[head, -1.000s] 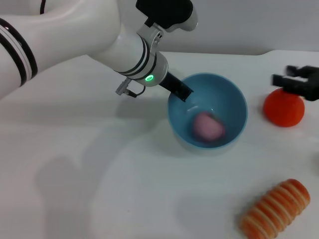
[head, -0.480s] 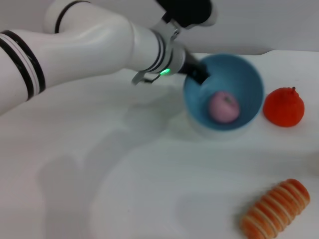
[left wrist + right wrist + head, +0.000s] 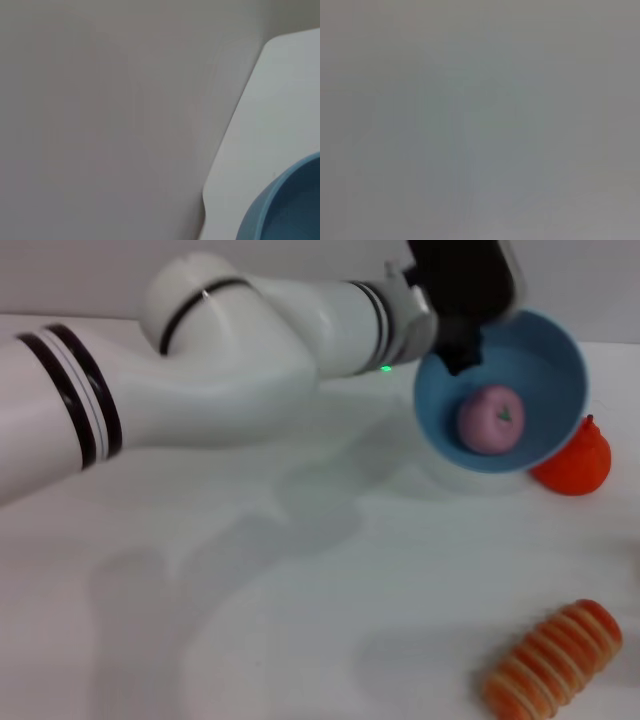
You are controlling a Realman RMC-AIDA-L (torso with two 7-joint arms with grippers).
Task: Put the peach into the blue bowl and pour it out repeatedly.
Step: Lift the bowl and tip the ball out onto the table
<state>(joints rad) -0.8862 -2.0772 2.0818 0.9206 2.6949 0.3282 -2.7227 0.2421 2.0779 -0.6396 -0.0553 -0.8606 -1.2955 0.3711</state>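
The blue bowl (image 3: pixel 540 380) hangs lifted above the table at the back right, tilted so its opening faces me. Inside it rests the pink peach (image 3: pixel 491 419), low against the wall. My left gripper (image 3: pixel 462 348) is shut on the bowl's rim at its upper left side, the white arm reaching across from the left. The left wrist view catches only a slice of the bowl's rim (image 3: pixel 280 210) over the white table. My right gripper is out of view; its wrist camera gives a blank grey field.
An orange-red fruit with a stem (image 3: pixel 578 462) sits on the table just behind and right of the bowl. An orange striped bread roll (image 3: pixel 553 658) lies at the front right. The white table (image 3: pixel 300 620) spreads to the left and front.
The left arm has carried the bowl up and to the right, tipping it further toward me. The peach stayed inside. The right gripper, seen a second ago near the orange fruit, has gone from view.
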